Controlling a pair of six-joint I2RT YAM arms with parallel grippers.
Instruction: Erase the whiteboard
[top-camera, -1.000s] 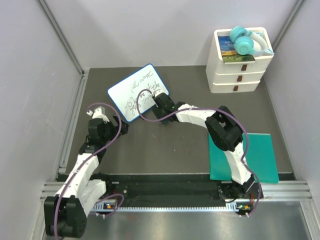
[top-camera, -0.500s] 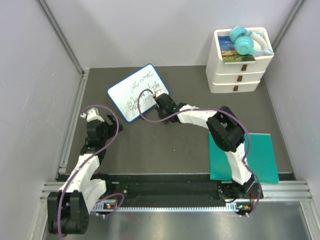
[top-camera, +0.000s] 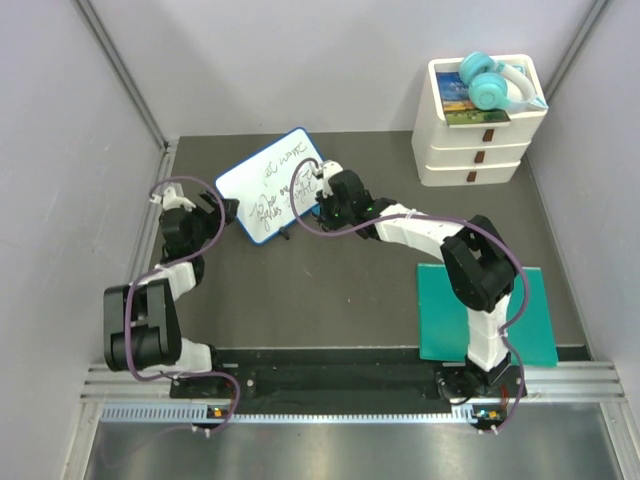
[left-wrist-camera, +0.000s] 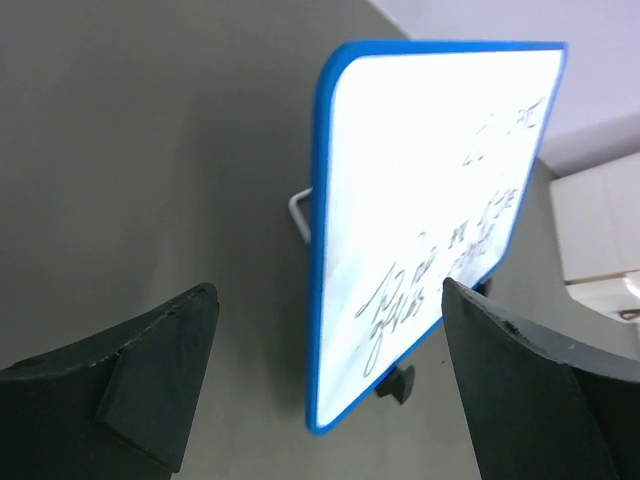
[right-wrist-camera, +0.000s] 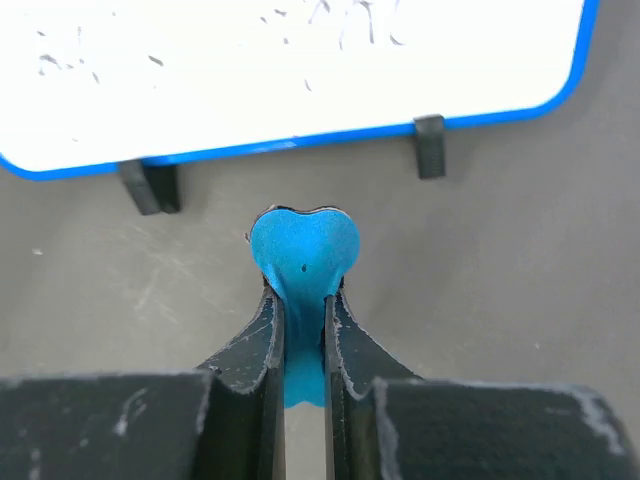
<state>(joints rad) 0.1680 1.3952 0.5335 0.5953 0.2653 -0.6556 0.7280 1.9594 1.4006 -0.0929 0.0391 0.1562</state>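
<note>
Both arms have closed on the whiteboard (top-camera: 270, 185), its long axis lower-left to upper-right; left gripper (left-wrist-camera: 328, 290) gapes open, right gripper (right-wrist-camera: 300, 295) pinches a blue pad (right-wrist-camera: 303, 245).

The dark grey table (top-camera: 330, 290) carried three things. Toward the far left, the whiteboard (top-camera: 255, 185) stood turned at an angle to the walls, its little black feet (right-wrist-camera: 150, 187) planted on the grey surface and scribbles across its face. In the far right corner, a stack of white drawers (top-camera: 470, 160) sat near the back wall. On the near right, the teal mat (top-camera: 525, 315) lay flat, reaching the table's front edge.
</note>
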